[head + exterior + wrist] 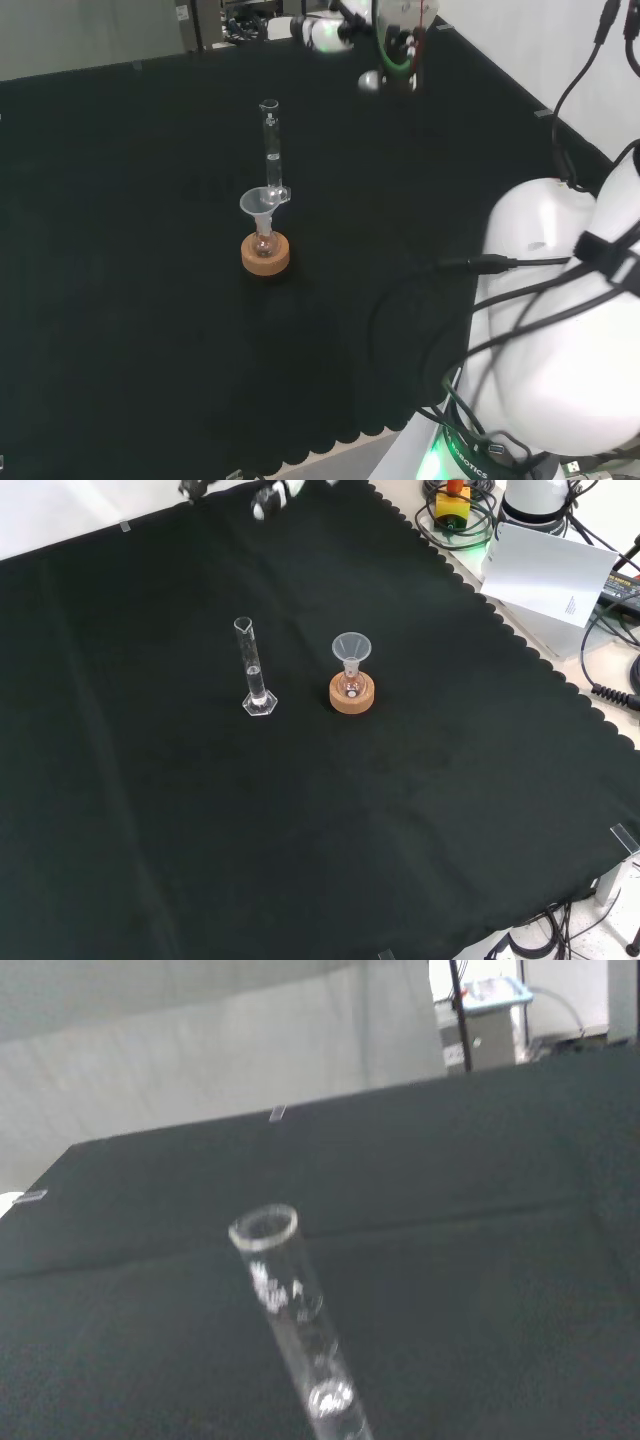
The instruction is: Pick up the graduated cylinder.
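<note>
The graduated cylinder (270,143) is a slim clear tube standing upright on its clear foot near the middle of the black cloth. In the front view the cylinder (253,668) stands left of a small flask. The wrist view has the cylinder (290,1305) close up, its open mouth towards the camera, with nothing touching it. The hand (388,48) is blurred at the top of the head view, well beyond and right of the cylinder. In the front view the hand (266,496) sits at the top edge, far from the cylinder and holding nothing that I can see.
A small round flask with a clear funnel (263,203) in its neck rests on a cork ring (266,254), just in front of the cylinder in the head view. In the front view the cork ring (352,694) lies right of the cylinder. A white sheet (550,575) lies off the cloth.
</note>
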